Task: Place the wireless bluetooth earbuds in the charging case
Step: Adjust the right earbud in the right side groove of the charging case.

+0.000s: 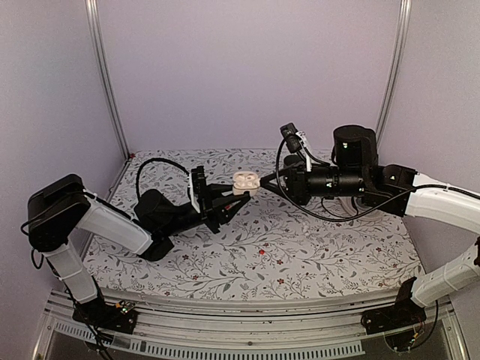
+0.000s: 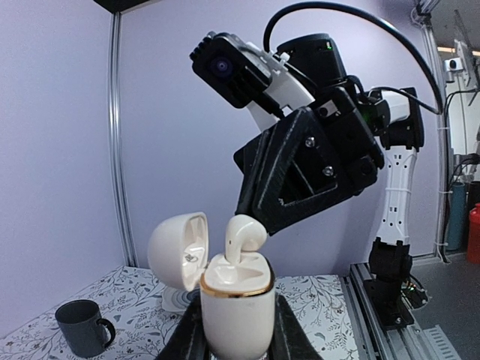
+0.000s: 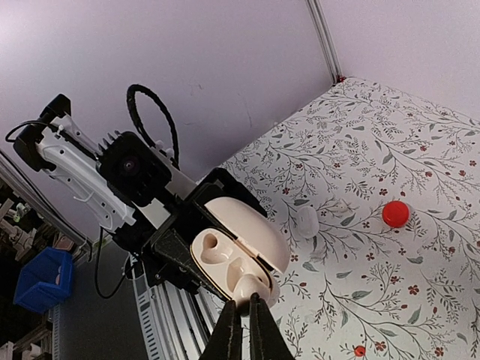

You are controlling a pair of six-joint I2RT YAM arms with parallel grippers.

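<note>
A: Case upright and off the table, clamped between the fingers of the left gripper, with its lid open. That is the left wrist view.

B: Overhead shows it too, held in the air between the two arms, with dark hollows showing on its face (tiny there, though).

A: Does overhead show the earbud?

B: No, it is too small to make out. The left wrist view does: stem down in the mouth of the case, rounded head standing above the gold rim.

A: And the right gripper?

B: Its jaws are pinched almost together on the earbud's head, just above the case. The right wrist view shows those narrow tips.

A: Does anything else show?

B: A grey mug on the table, below and left of the case, in the left wrist view; overhead shows it too, dark behind the right gripper. The right wrist view has a red disc well beyond the case, and a small white piece nearer it (I cannot tell what it is).
</note>
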